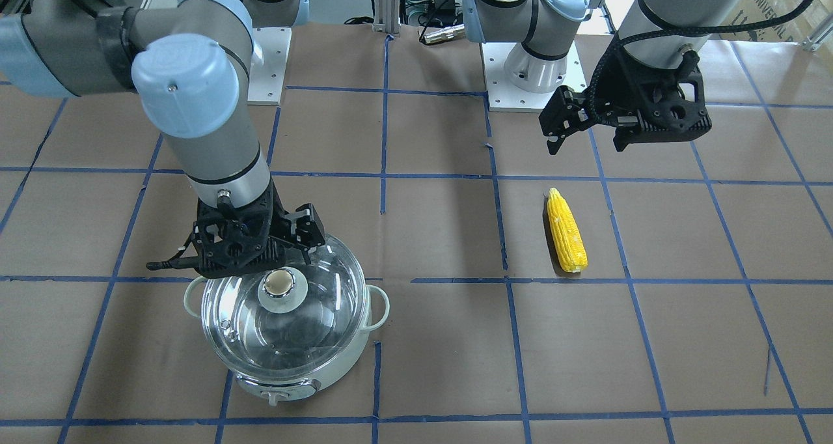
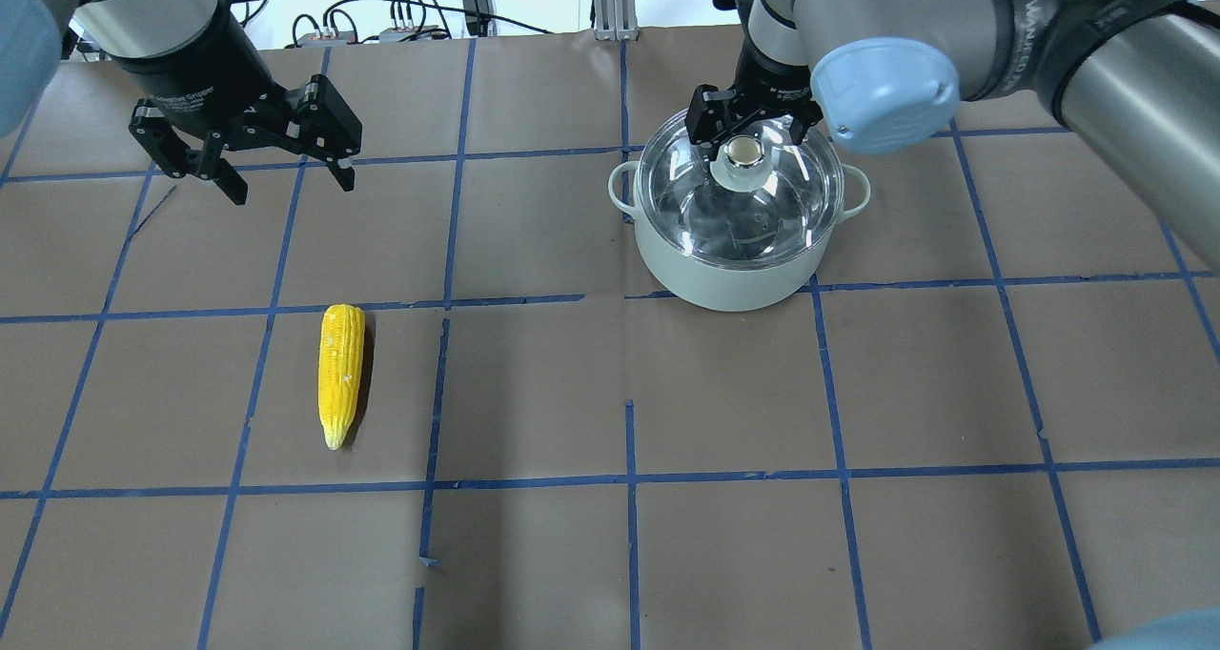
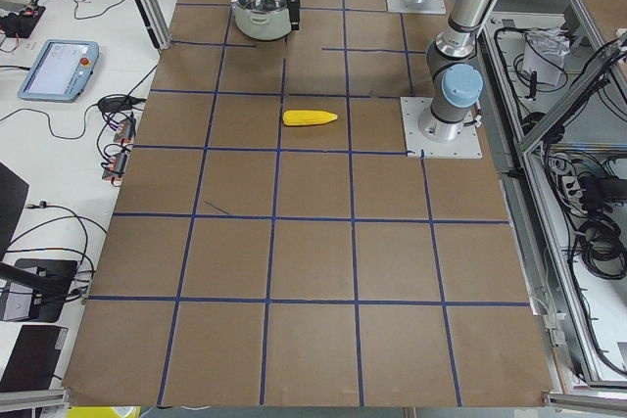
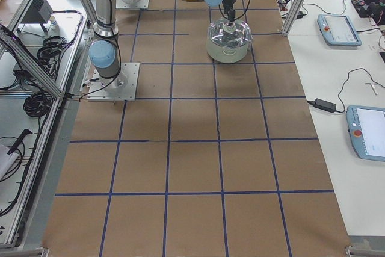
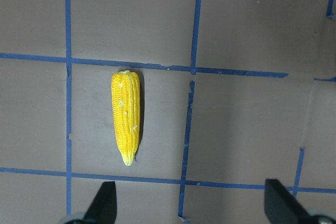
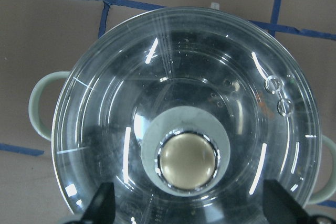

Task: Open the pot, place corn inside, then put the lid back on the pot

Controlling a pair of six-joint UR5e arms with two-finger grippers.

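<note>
overhead exterior, right gripper [image 2: 750, 145]: upper right of frame, pointing down over the lid [image 2: 762, 216], jaws wide on either side of its knob [image 2: 744, 157], not gripping it.
left gripper [image 2: 291, 185]: upper left, jaws wide, holding nothing.
pot [image 2: 724, 283]: lid on.
corn [image 2: 341, 374]: left of centre, lying flat, well apart from the pot.
table [image 2: 724, 393]: brown paper, blue tape grid.

Overhead and front cameras face each other; both show pot [image 2: 734, 283] and corn [image 2: 342, 369].

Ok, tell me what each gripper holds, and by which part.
Nothing. The right gripper is open over the lid's knob, not clamped; the left gripper hangs open, clear of the corn.
</note>
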